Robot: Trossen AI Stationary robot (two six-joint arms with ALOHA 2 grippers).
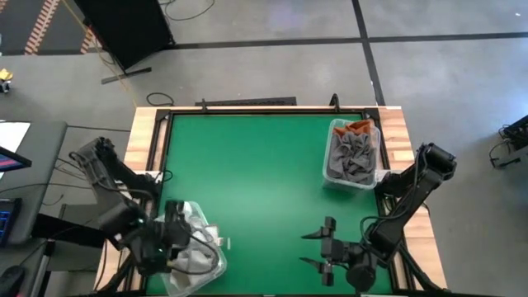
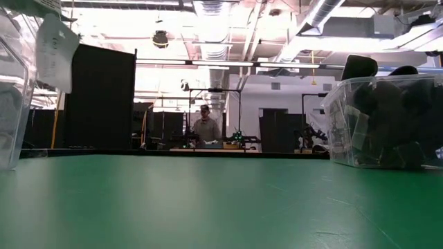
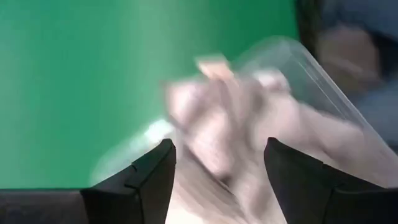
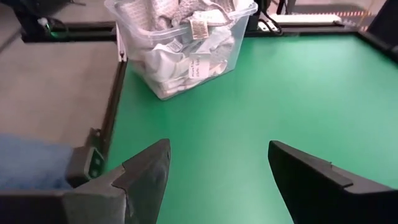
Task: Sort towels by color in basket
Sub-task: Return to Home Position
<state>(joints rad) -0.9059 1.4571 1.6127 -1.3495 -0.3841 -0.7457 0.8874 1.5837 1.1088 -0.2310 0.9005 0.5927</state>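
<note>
White towels [image 4: 180, 34] fill a clear plastic basket [image 1: 198, 256] at the table's near left. It also shows in the right wrist view as the basket [image 4: 186, 74]. My left gripper [image 1: 173, 227] hangs open above it, and the white towels [image 3: 230, 118] lie blurred below its fingers [image 3: 152, 171]. Grey towels [image 1: 351, 157] and a rust-orange towel [image 1: 359, 126] lie in a second clear basket [image 1: 330, 169] at the far right. My right gripper [image 1: 312, 249] stands open over bare table near the front edge, pointing toward the left basket.
Green table top [image 1: 256, 173] lies open between the two baskets. A wooden border [image 1: 144, 140] runs around it. In the low view the baskets stand at the left [image 2: 10, 97] and right [image 2: 387, 121]. A person [image 2: 205, 126] is far behind the table.
</note>
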